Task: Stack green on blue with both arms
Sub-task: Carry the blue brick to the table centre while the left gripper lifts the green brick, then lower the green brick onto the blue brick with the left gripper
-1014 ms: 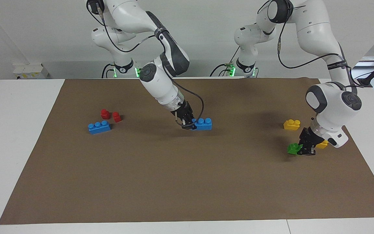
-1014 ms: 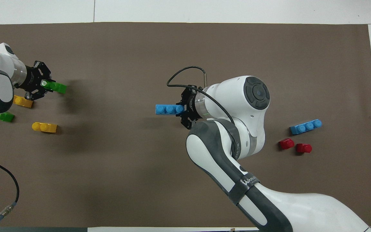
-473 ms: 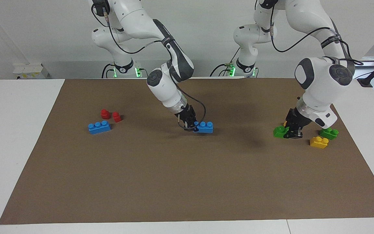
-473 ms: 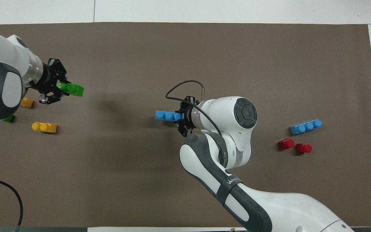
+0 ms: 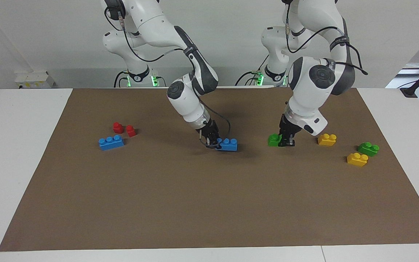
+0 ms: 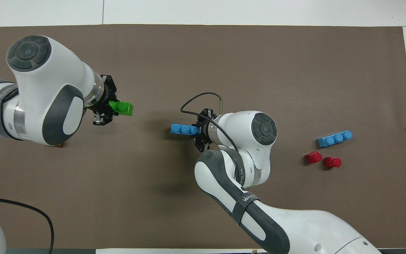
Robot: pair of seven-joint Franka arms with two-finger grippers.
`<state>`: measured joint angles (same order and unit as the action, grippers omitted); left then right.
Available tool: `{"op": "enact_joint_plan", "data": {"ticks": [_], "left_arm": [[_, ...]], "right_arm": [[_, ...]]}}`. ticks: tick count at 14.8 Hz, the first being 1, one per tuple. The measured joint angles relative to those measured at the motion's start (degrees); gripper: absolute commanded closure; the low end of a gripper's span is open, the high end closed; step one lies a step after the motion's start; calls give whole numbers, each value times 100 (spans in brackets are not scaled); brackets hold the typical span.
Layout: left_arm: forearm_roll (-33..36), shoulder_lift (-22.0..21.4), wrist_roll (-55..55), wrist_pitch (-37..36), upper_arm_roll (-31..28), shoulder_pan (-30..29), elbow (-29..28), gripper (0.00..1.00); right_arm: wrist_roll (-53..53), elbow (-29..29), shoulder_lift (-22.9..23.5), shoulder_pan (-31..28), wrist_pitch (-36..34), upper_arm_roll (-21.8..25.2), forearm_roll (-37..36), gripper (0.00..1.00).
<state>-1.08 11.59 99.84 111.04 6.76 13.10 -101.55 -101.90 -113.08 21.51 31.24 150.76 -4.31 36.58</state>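
Facing view — the right gripper (image 5: 214, 142) is clamped on one end of the blue brick (image 5: 228, 144), low at mid-mat with its studs up. The left gripper (image 5: 284, 142) is closed on the green brick (image 5: 274, 139), higher than the blue one and toward the left arm's end of the table, near but apart. A spare green brick (image 5: 368, 148) lies among two yellow bricks (image 5: 357, 159).

Overhead view — blue's long axis runs straight toward the green brick (image 6: 122, 108), free end first, so the carrying left gripper (image 6: 103, 109) has the short hop. The right arm's strap (image 6: 247, 198) carries lettering I can't read.
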Motion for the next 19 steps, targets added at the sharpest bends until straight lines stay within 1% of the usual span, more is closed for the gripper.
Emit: {"op": "enact_joint_plan", "data": {"ticks": [3, 7, 10, 17, 19], "left_arm": [[0, -130, 669, 171, 3, 491, -288, 100], [1, -288, 1462, 930, 2, 1067, -797, 100], [1, -378, 1848, 1338, 0, 1378, -1114, 100], [126, -393, 1942, 1875, -13, 1525, -1657, 100], [132, -393, 1947, 1988, -11, 1555, -1731, 100]], "right_arm": [[0, -76, 4, 29, 42, 0, 0, 100], [0, -121, 58, 140, 141, 6, 0, 100], [-3, -131, 102, 244, 259, 10, 0, 100], [-3, -132, 102, 244, 260, 12, 1, 100], [-3, -133, 102, 244, 260, 12, 1, 100]]}}
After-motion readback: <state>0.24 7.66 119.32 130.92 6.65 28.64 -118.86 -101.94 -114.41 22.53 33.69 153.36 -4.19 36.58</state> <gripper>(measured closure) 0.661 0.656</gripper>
